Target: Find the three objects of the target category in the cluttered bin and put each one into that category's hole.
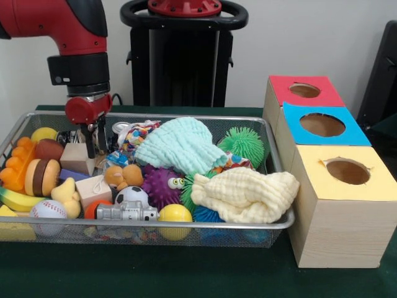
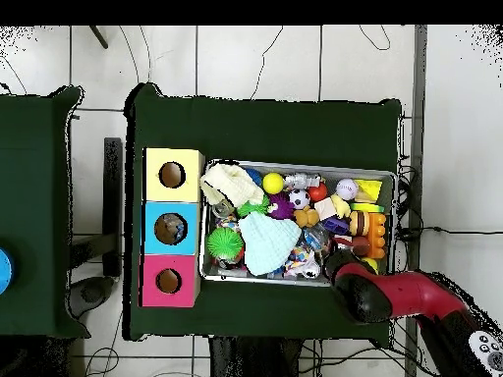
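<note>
One wire-mesh bin [image 1: 273,225] is seen on the dark green table [image 1: 186,273], crowded with toys and cloths; beside it three wooden boxes are set in a row, each with a round hole in its top: a yellow-topped box [image 1: 338,214], a blue-topped box [image 1: 322,126] and a red-topped box [image 1: 304,90]; in the overhead view something can be made out inside the blue box's hole, though what it is cannot be told. The red and black arm [image 1: 77,46] is lowered over one end of the bin, the end away from the boxes; its gripper [image 1: 92,151] is held among the clutter, its dark fingers close together just beside a wooden block [image 1: 77,158]; whether anything is gripped cannot be told. A mint-green cloth [image 1: 180,146] is heaped in the middle of the bin; a cream cloth [image 1: 248,195] is draped at the end nearest the boxes. Smaller things are packed around them: a green spiky ball [image 1: 243,143], a purple spiky ball with eyes [image 1: 160,185], a toy burger [image 1: 42,176], a banana [image 1: 18,200], a baseball [image 1: 48,210], a small football [image 1: 131,195] and a yellow ball [image 1: 175,213].
</note>
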You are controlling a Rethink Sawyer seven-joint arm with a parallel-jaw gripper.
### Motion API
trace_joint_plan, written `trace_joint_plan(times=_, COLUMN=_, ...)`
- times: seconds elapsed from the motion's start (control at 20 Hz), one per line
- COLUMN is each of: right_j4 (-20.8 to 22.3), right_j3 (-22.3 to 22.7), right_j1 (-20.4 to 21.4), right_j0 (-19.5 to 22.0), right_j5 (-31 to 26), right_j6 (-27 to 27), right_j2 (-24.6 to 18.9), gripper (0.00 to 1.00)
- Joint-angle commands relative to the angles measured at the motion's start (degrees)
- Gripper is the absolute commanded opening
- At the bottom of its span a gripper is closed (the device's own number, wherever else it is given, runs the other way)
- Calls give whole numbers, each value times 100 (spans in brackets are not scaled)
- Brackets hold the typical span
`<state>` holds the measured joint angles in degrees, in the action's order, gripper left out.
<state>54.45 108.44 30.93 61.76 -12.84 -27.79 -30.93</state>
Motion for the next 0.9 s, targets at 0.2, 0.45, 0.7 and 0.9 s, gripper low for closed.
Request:
trace_joint_plan(times=0.2, right_j4=-24, right_j3=152, right_j1=-159, right_j0=-213, right_j5=-147, right_j6=-881, right_j2=208, gripper=100)
trace_joint_plan(times=0.45, right_j4=-26, right_j3=348, right_j1=-22, right_j0=-402, right_j5=-42, right_j6=-1122, right_j2=429, gripper=100)
trace_joint_plan(times=0.7, right_j4=-22, right_j3=283, right_j1=-22, right_j0=-423, right_j5=-23, right_j6=-1029, right_j2=430, gripper=100)
trace_joint_plan(times=0.9, right_j4=66, right_j3=232, right_j1=-23, right_j0=-425, right_j5=76, right_j6=-928, right_j2=389, gripper=100)
